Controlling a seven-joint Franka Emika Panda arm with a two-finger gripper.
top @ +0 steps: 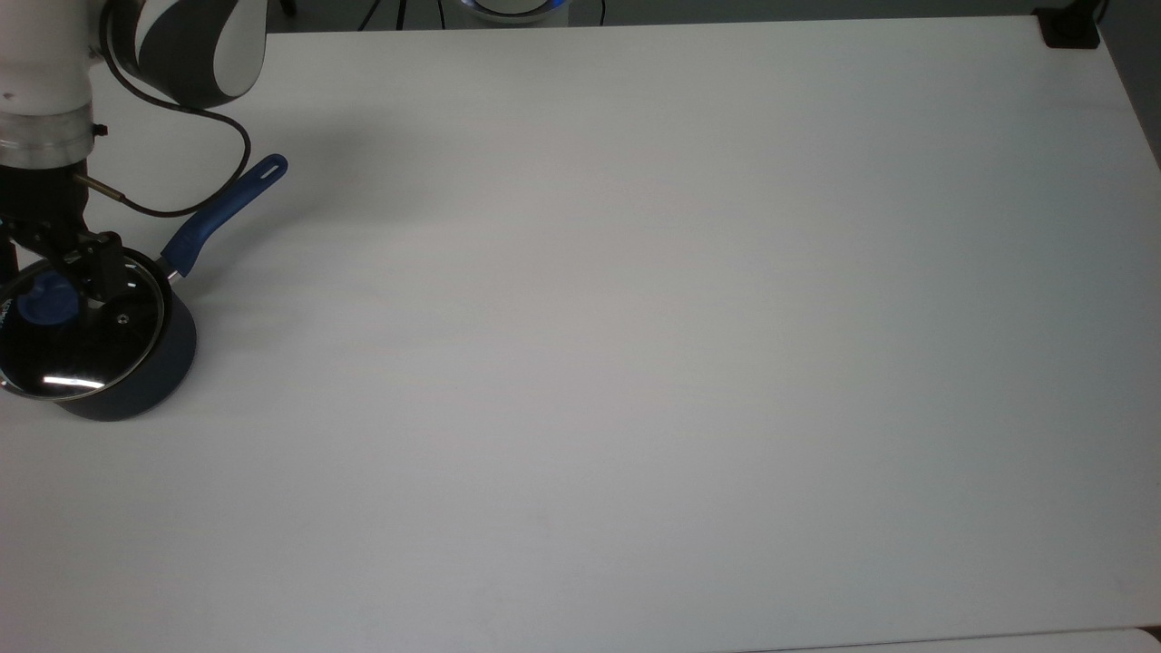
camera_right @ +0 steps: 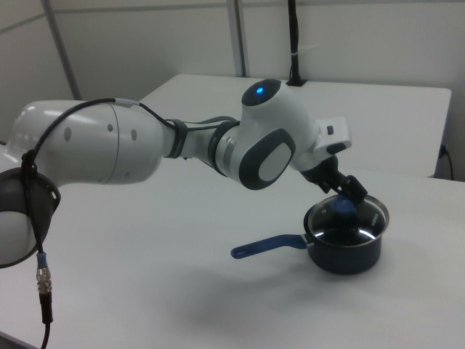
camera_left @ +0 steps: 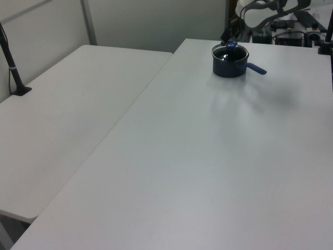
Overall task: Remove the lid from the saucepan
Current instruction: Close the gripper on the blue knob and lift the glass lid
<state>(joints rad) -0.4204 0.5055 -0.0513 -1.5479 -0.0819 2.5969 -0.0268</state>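
Glass lid (top: 86, 340) with blue knob sits closed on navy saucepan (camera_right: 347, 254).

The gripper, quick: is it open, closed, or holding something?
Gripper: at the blue knob of the lid; open.
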